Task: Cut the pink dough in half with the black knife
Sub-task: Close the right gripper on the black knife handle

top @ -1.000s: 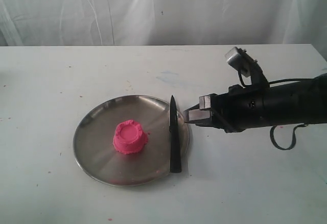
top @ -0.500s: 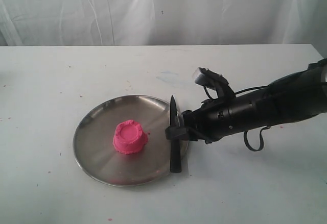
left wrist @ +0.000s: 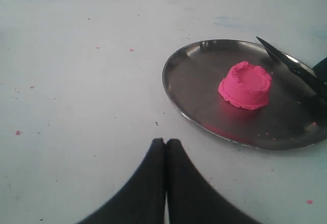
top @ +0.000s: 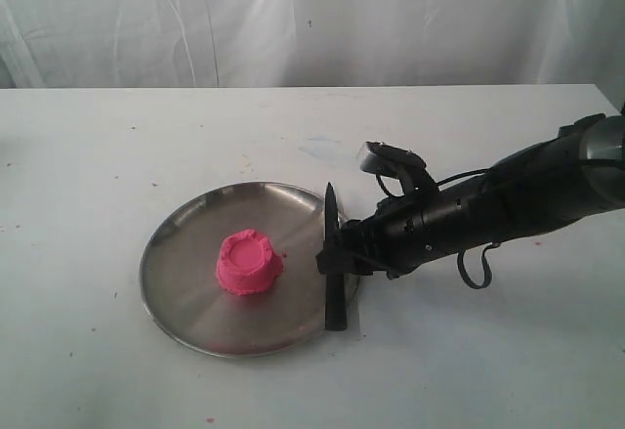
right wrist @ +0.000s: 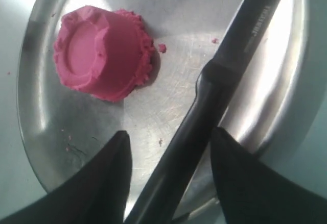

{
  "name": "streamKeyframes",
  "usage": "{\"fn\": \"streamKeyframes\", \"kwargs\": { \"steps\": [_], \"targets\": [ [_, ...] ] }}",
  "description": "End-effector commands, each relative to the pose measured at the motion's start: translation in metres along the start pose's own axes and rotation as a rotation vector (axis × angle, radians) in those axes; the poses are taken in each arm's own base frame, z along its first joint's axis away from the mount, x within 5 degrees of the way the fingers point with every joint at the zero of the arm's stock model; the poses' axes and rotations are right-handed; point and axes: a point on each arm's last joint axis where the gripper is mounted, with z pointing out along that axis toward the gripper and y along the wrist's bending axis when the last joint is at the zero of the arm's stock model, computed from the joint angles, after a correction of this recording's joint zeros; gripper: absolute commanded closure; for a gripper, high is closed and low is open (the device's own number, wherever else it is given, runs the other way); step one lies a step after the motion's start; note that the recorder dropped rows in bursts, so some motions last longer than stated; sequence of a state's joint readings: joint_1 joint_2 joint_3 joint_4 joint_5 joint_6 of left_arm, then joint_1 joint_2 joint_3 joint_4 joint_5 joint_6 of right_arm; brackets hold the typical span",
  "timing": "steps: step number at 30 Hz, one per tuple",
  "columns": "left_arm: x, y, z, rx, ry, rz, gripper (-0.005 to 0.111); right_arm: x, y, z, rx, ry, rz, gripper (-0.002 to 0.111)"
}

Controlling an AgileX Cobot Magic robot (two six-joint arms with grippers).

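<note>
Right gripper (right wrist: 171, 140) spread astride black knife (right wrist: 207, 104) (its handle), steel plate (right wrist: 176, 83) holding whole pink dough (right wrist: 99, 53), left gripper (left wrist: 165, 143) pressed together

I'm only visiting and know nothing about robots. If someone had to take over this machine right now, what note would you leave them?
Left gripper: shut, holding nothing, over the bare table, apart from the steel plate.
Right gripper: open, one jaw on each side of the black knife handle, not closed on it.
Pink dough: one whole lump, mid-plate, uncut.
Knife: lying along the plate's right side in the exterior view.
Done: right gripper lined up on the handle.
Left: grip and lift the knife, then cut the dough in half.
</note>
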State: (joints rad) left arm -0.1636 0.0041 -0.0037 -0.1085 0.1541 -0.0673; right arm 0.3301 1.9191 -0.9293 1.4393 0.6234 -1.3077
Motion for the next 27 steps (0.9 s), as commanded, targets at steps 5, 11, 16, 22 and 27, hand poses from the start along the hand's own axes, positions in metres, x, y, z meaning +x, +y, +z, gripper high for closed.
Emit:
{"fn": "streamKeyframes", "kwargs": {
  "steps": [5,11,16,22,27],
  "targets": [
    [0.001,0.000,0.000,-0.002,-0.003,-0.003,0.107,0.000,0.001,0.008,0.016,0.034,-0.028,0.063],
    [0.001,0.000,0.000,-0.002,-0.003,-0.003,0.107,0.000,0.003,0.011,0.012,0.038,-0.006,0.063],
    [0.001,0.000,0.000,-0.002,-0.003,-0.003,0.107,0.001,0.005,0.012,0.005,0.046,0.032,0.063],
    [0.001,0.000,0.000,-0.002,-0.003,-0.003,0.107,-0.001,0.012,0.018,0.031,0.058,0.016,0.063],
    [0.001,0.000,0.000,-0.002,-0.003,-0.003,0.107,0.005,0.005,0.029,0.030,0.101,0.053,0.063]
  ]
}}
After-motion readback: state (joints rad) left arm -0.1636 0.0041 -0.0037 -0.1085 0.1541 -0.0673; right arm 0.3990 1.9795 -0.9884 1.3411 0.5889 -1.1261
